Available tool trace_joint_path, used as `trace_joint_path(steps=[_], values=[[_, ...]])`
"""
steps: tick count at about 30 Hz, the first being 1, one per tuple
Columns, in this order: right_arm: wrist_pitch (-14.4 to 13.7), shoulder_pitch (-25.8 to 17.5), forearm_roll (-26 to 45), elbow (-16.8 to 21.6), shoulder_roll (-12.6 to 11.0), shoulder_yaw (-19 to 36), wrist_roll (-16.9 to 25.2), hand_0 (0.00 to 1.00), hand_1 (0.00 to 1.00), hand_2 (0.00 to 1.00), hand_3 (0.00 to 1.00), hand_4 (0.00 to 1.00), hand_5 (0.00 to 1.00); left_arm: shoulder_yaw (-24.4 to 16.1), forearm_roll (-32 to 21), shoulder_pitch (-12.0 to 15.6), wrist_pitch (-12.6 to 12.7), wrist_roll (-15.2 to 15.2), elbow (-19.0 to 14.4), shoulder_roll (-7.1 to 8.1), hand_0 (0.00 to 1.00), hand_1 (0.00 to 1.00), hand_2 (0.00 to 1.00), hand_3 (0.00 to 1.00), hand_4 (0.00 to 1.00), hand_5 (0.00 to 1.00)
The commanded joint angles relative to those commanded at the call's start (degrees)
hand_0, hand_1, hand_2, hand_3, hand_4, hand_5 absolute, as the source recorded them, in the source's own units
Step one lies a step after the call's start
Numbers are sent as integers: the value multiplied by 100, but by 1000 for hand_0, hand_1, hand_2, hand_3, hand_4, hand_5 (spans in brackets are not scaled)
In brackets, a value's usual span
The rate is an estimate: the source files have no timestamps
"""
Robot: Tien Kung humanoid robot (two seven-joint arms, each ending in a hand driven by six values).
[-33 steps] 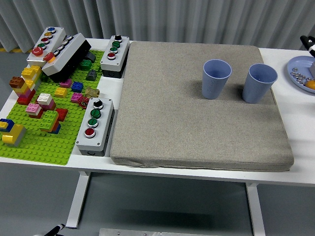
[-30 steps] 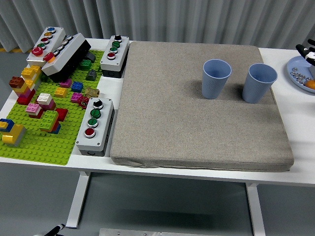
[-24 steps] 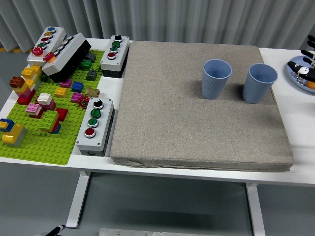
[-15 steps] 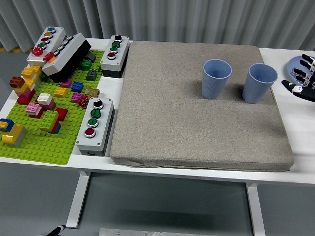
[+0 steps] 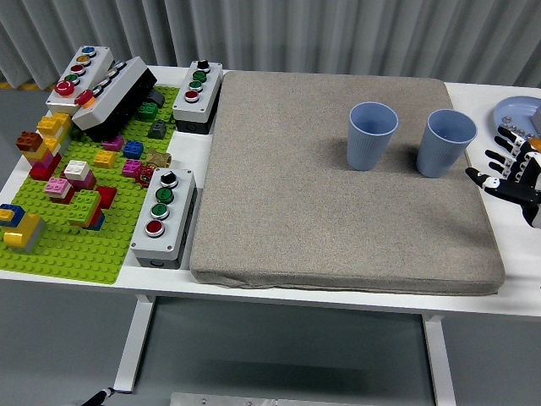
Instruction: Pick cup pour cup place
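Right robot hand (image 5: 512, 173) | fingers spread, empty | beside right cup (image 5: 445, 142)

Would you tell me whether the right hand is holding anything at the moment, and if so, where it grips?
Nothing is held. The right hand has open fingers, beside the right cup without touching it.

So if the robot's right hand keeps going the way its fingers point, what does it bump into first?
Most likely the right cup. The right hand is open beside it, fingers aimed left and slightly away from the robot. Its height over the mat is unclear.
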Motion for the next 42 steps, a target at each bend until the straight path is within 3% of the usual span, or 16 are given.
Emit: trace_joint_path(steps=[9,10,15,16,21,22,37,42], values=[[50,44,98,-331,65,-120,130,917,863,940,921,841,207,41,-29,6,0,-1,0,3,832,833,875,806,641,998],[67,49,101,-358,68,-128,140,929,904,997,934,842,205,44,-30,8,0,-1,0,3,832,833,875,806,641,998],[177,102,31,-493,104,-230,225,929,904,997,934,842,205,67,-43,22,-2,0,0,2,832,833,875,806,641,998],[179,105,27,-497,105,-236,226,944,924,998,989,848,196,67,-43,23,-2,0,0,2,832,833,875,807,641,998],[191,283,-159,-581,149,-348,257,944,924,998,989,848,196,90,-48,10,-2,-6,0,4,832,833,875,807,641,998],[190,292,-168,-582,150,-350,258,996,955,998,998,878,250,91,-49,9,-3,-6,0,4,832,833,875,806,641,998],[329,454,-95,-742,169,-392,257,998,971,998,998,869,255,94,-51,-24,-4,-13,0,10,832,833,875,806,642,998],[332,632,-22,-993,180,-386,294,998,972,998,998,859,242,100,-55,-37,-5,-9,0,5,832,834,875,807,642,998]])
